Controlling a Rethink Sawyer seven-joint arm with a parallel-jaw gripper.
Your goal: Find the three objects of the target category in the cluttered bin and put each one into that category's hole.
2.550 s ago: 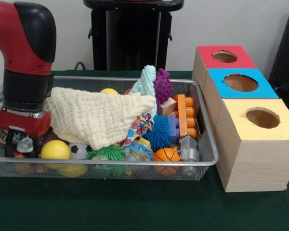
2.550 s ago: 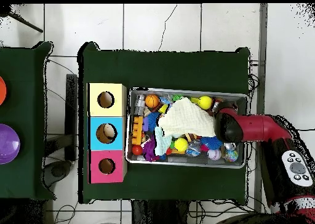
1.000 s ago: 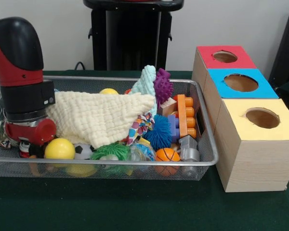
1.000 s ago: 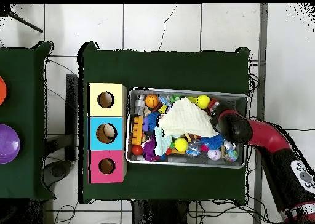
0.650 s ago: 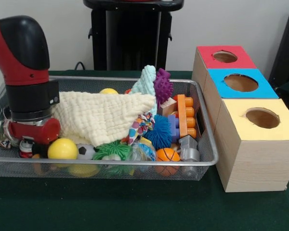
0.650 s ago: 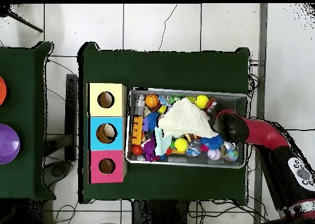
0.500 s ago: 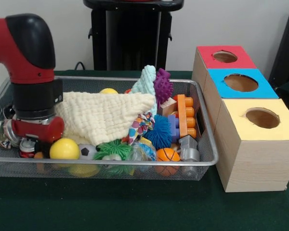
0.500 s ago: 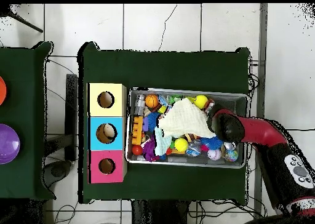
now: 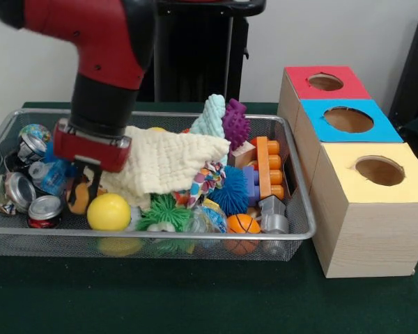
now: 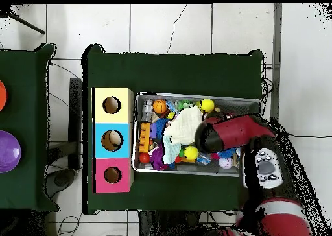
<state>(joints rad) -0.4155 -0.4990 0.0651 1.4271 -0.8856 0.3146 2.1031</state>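
Over the bin (image 9: 7, 132), fingers (image 9: 92, 189) against the cream cloth (image 9: 171, 160), spread seemingly unreadable

Cream cloth (image 9: 171, 161) covers the bin's (image 9: 160, 236) middle; 3 box holes (image 9: 380, 170) stand unobstructed.

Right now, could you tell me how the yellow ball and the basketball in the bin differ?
The yellow ball is plain, while the basketball is orange with black seams. The yellow ball looks larger. It lies toward the cans' end of the bin, below the hand; the basketball lies toward the boxes. Both are round and sit at the front wall.
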